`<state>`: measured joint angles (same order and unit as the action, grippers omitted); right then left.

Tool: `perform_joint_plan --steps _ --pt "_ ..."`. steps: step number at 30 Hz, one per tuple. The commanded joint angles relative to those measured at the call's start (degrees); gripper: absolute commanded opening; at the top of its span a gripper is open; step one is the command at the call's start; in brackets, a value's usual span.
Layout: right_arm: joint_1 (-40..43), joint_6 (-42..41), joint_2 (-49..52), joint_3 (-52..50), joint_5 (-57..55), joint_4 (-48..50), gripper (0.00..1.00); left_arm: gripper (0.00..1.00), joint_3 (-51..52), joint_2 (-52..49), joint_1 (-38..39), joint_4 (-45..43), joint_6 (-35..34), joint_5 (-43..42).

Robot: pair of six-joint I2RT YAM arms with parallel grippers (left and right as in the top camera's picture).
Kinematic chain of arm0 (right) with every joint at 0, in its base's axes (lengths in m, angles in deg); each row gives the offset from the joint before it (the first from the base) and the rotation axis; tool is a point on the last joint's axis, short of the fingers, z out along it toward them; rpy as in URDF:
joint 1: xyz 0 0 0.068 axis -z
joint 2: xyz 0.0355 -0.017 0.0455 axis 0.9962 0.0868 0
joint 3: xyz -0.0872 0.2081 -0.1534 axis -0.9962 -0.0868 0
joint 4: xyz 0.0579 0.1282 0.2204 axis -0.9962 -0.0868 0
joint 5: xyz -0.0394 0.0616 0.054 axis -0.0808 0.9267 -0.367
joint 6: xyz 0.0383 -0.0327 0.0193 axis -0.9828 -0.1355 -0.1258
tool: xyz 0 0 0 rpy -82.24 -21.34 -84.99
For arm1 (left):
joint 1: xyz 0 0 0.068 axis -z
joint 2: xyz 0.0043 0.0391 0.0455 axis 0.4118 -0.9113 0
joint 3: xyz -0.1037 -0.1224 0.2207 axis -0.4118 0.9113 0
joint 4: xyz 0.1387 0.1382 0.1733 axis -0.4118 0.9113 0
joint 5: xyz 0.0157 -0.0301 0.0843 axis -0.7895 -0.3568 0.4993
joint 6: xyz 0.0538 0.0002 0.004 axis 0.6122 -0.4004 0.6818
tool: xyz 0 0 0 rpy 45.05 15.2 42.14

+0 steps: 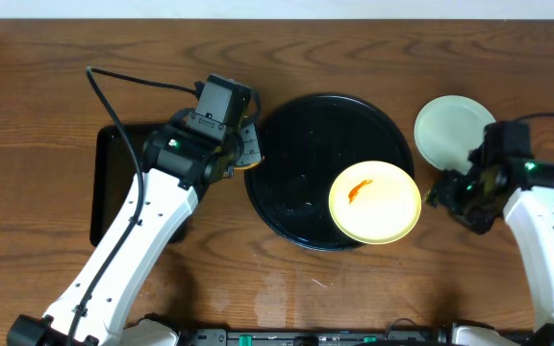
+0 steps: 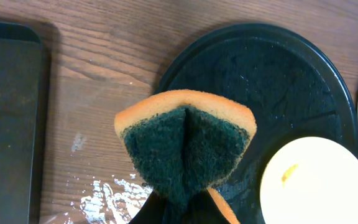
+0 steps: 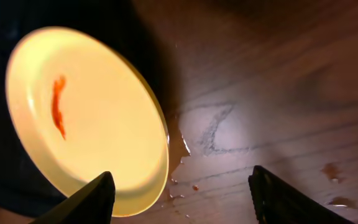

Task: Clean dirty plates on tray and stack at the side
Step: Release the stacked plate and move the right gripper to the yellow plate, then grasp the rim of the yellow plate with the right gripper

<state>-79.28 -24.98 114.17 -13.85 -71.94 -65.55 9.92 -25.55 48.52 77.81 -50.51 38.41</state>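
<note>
A pale yellow plate (image 1: 375, 202) with an orange smear lies on the right part of the round black tray (image 1: 296, 144) and overhangs its rim; it also shows in the left wrist view (image 2: 316, 183) and the right wrist view (image 3: 82, 112). A pale green plate (image 1: 453, 128) lies on the table right of the tray. My left gripper (image 1: 248, 146) is shut on an orange and green sponge (image 2: 185, 140) at the tray's left edge (image 2: 272, 81). My right gripper (image 1: 447, 195) is open and empty, just right of the yellow plate (image 3: 179, 193).
A black rectangular tray (image 1: 113, 183) lies at the left under my left arm; it also shows in the left wrist view (image 2: 8, 124). Wet patches mark the wood beside the round tray (image 2: 104, 196) and near the yellow plate (image 3: 182, 146).
</note>
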Motion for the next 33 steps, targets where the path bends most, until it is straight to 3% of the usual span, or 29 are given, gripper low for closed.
perform_joint_plan --steps 1,10,13,16,21,26,33 --pt "-2.32 -2.69 -0.74 -2.71 1.20 1.46 0.67 0.08 0.33 -0.09 -0.02 -0.13 0.15 0.09" --pt "-9.40 -11.98 -0.74 -5.66 0.20 5.49 0.73 0.08 0.33 -0.09 -0.02 -0.11 0.15 0.09" --pt "-12.00 -15.76 -0.74 -5.90 -1.29 5.90 0.81 0.08 0.33 -0.09 -0.02 -0.09 0.15 0.09" --pt "-14.73 -18.51 -0.68 -6.08 -3.30 6.21 0.99 0.08 0.33 -0.11 -0.02 -0.09 0.15 0.09" --pt "-17.90 -21.18 -0.63 -6.08 -7.19 5.75 0.93 0.08 0.33 -0.09 -0.02 -0.07 0.17 0.09" --pt "-18.21 -22.23 -0.63 -6.84 -7.69 5.14 0.70 0.08 0.33 -0.09 -0.02 -0.04 0.17 0.09" --pt "-18.21 -23.04 -0.61 -10.36 -7.37 7.54 0.72 0.08 0.33 -0.09 -0.02 -0.09 0.17 0.09"
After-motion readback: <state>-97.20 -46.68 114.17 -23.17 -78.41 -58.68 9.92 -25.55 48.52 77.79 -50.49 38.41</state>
